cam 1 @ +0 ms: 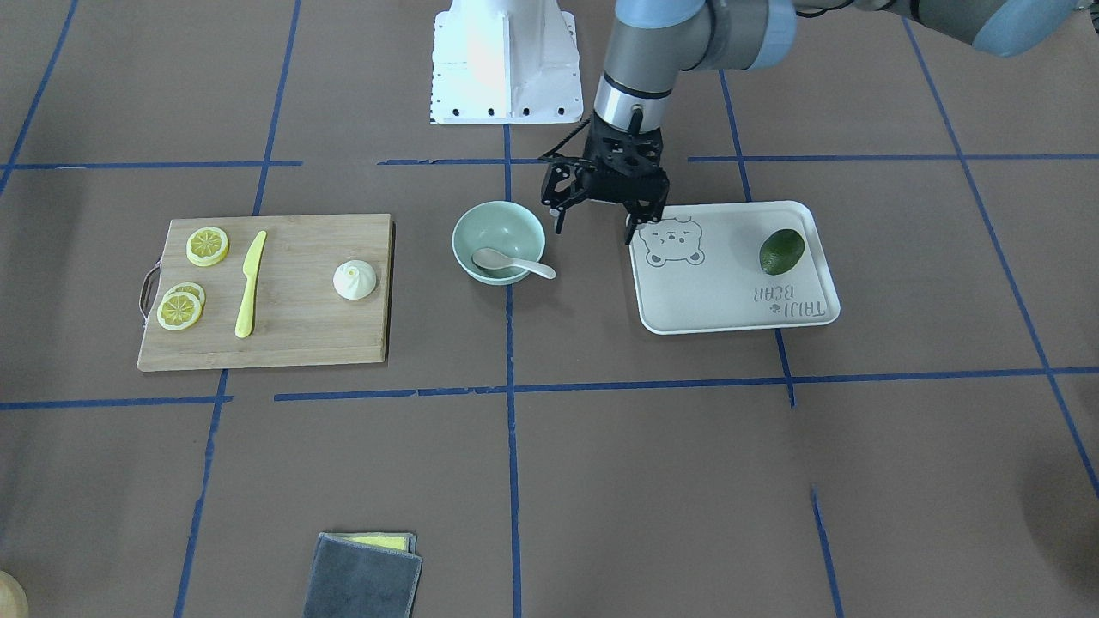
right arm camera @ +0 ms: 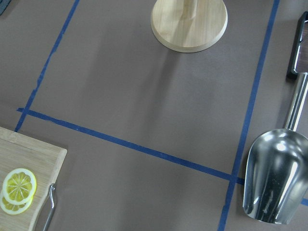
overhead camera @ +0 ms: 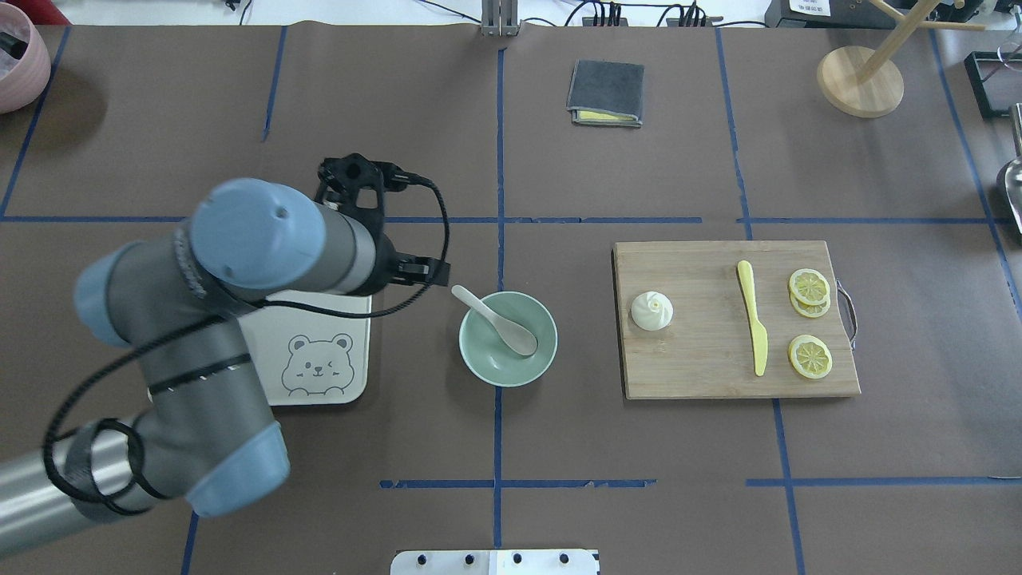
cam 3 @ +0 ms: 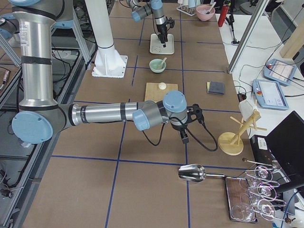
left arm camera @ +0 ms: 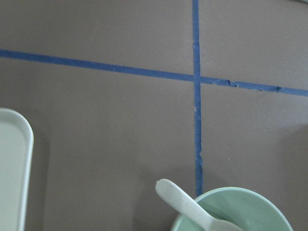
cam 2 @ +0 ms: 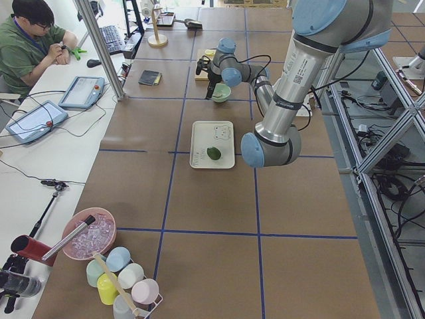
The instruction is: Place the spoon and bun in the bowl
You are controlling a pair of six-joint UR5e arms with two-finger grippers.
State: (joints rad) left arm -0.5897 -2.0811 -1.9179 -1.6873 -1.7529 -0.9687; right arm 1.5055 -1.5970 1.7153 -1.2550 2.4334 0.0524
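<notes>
The bowl (cam 1: 498,225) is round, pale mint green and plain. It stands upright just beside the left gripper (cam 1: 594,232), not touching it. The spoon (cam 1: 513,262) is off-white plastic and lies in the bowl. Its deep scoop rests on the bottom and its thick handle leans over the rim on the gripper's side, with the tip sticking out past the edge. The bun (cam 1: 355,281) is small, round and white. It sits with its pleated top up on the board (cam 1: 283,343), beyond the bowl from the gripper and well apart from both.
</notes>
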